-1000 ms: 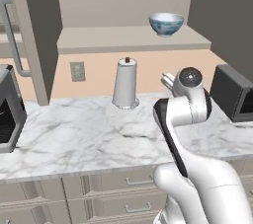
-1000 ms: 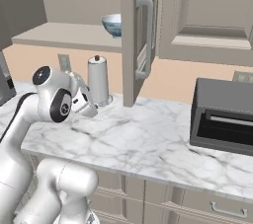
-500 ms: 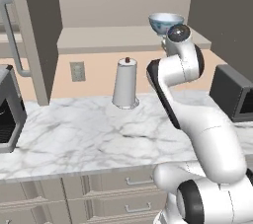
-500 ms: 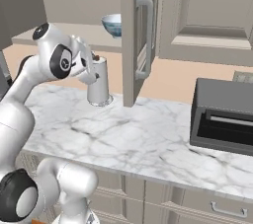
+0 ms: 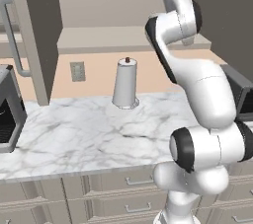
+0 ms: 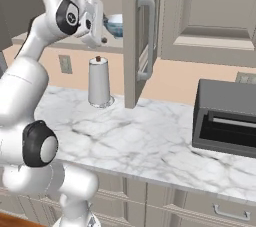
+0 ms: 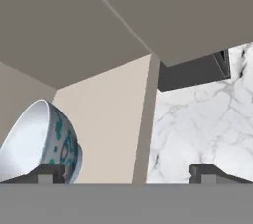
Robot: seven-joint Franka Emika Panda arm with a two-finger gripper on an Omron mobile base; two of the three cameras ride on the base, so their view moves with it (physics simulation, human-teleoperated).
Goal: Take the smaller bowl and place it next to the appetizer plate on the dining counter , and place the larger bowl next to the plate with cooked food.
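Observation:
The smaller bowl [image 6: 115,24], blue and white mottled, sits on the open cabinet shelf [image 6: 112,45], partly hidden by my hand and the cabinet door. My gripper [image 6: 103,27] is raised to shelf height right beside it. In the hand view the bowl [image 7: 42,141] fills the lower left, tilted in the picture, its outer wall just above the left fingertip [image 7: 48,173]. The gripper [image 7: 128,173] is open with nothing between its fingers. My arm [image 5: 180,18] covers the bowl in the left base view. The larger bowl, both plates and the dining counter are out of view.
A grey cone-shaped canister [image 5: 125,84] stands on the marble counter [image 5: 84,136] below the shelf. The open cabinet door [image 6: 141,36] hangs just right of the bowl. A dark appliance [image 6: 227,121] sits at the counter's right, another [image 5: 6,112] at its left.
The arm has swung up from counter height to the shelf, bringing the hand to the smaller bowl. The jaws stayed open.

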